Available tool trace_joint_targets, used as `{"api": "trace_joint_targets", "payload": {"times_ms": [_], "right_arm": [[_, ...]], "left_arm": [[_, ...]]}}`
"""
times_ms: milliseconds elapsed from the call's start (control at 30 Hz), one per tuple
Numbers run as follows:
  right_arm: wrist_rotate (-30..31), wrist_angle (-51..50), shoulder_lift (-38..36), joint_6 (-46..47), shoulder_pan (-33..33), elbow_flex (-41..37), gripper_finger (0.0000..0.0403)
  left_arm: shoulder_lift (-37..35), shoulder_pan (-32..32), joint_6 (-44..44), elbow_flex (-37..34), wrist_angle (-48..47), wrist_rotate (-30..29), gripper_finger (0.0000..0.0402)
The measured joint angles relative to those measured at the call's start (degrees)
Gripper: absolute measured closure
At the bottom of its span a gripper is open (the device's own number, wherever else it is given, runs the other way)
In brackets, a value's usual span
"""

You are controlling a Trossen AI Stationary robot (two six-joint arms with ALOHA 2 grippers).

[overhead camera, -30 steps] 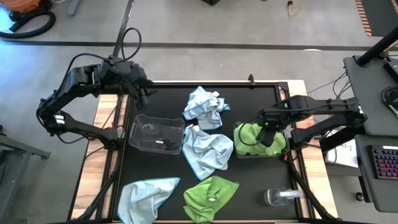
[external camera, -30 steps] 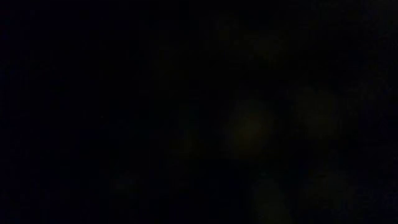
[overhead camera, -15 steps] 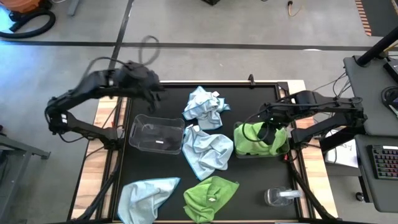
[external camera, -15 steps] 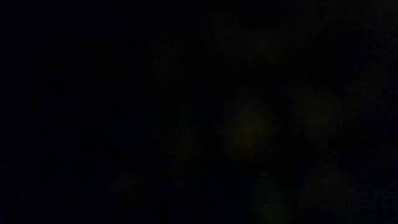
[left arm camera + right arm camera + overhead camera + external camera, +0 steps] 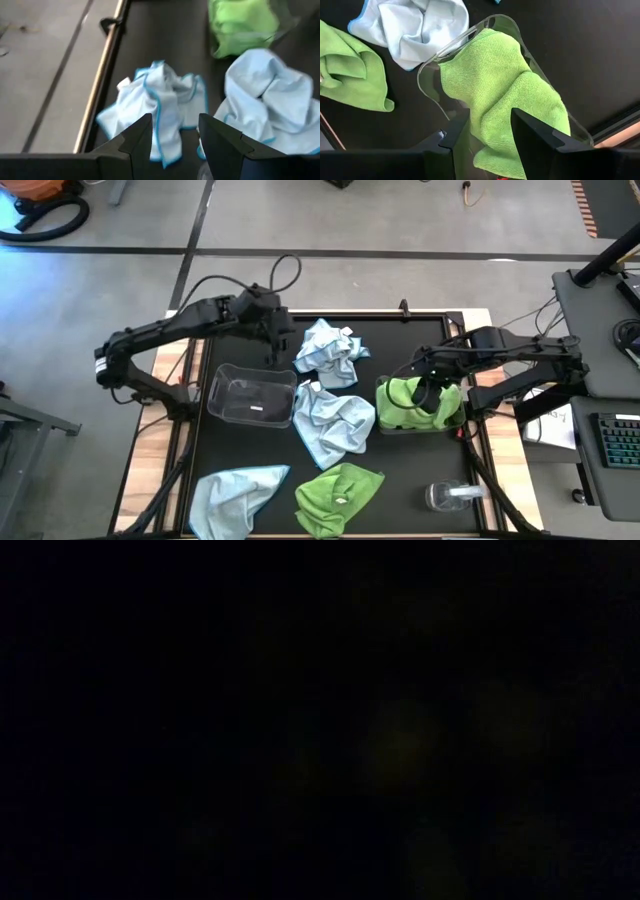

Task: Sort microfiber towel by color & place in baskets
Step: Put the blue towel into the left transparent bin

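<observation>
In the high view, several towels lie crumpled on the black table: a pale blue one [image 5: 330,350] near the far edge, another [image 5: 332,422] at the middle, a third [image 5: 235,492] at the near left, and a lime green one [image 5: 338,495] near the front. One more green towel [image 5: 410,405] sits in the right basket [image 5: 385,425]; the left basket [image 5: 250,395] holds nothing. My left gripper [image 5: 275,345] hovers open just left of the far blue towel [image 5: 155,107]. My right gripper [image 5: 427,392] stands open above the green towel [image 5: 505,85] in its basket [image 5: 432,65].
A small clear round container [image 5: 450,497] lies near the table's near right corner. The table has a raised rim [image 5: 340,313] along its far edge. The low view is dark and shows nothing. Bare black surface lies between the left basket and the near blue towel.
My left arm has swung from the table's far left corner toward the right, reaching out over the table to the far blue towel. My right gripper has stayed over the right basket. No towel has shifted.
</observation>
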Motion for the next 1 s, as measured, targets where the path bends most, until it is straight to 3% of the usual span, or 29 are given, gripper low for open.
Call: {"api": "trace_joint_targets", "payload": {"times_ms": [500, 767, 1000], "right_arm": [[4.5, 0.4, 0.1, -2.1, 0.0, -0.1, 0.0266], [4.5, 0.5, 0.1, -2.1, 0.0, -0.2, 0.0266], [4.5, 1.1, 0.1, -2.0, 0.0, -0.2, 0.0266]], "left_arm": [[15.1, 9.8, 4.5, 0.0, 7.7, 19.7, 0.0255], [22.4, 10.6, 4.2, 0.0, 9.8, 24.2, 0.0255], [24.0, 10.7, 4.9, 0.0, 10.5, 25.9, 0.0255]]}}
